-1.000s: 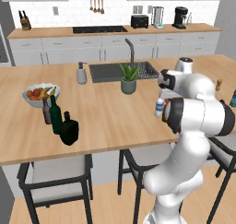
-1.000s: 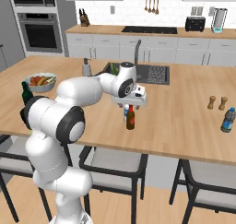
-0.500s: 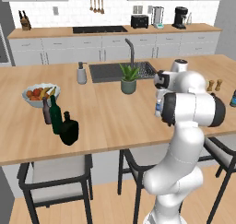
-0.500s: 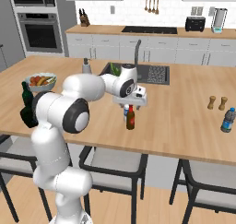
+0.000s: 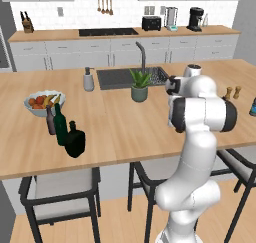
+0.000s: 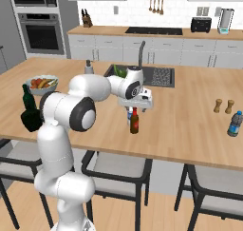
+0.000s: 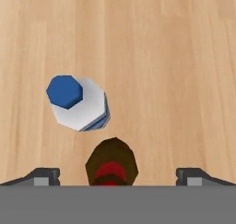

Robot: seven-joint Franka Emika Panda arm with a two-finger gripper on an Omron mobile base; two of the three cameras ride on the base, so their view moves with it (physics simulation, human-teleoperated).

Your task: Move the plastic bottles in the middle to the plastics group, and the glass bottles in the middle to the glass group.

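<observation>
A white robot arm reaches over a long wooden table (image 6: pixel 190 125) in a kitchen. In the right base view, near the frame's centre, its claw (image 6: pixel 134 104) hangs just above a small brown bottle with a red cap (image 6: pixel 135 121), which stands upright on the table. The claw is spread wide and grips nothing. Looking straight down in the hand view, the red cap sits at bottom centre between the two dark fingertips (image 7: pixel 44 176), apart from both. A white plastic bottle with a blue cap (image 7: pixel 79 102) stands just beside it, toward the upper left. At the left of the left base view, a tall dark green wine bottle (image 5: pixel 60 125), a slim grey-brown bottle (image 5: pixel 50 120) and a squat blackish bottle (image 5: pixel 75 139) cluster near a fruit bowl (image 5: pixel 43 103).
</observation>
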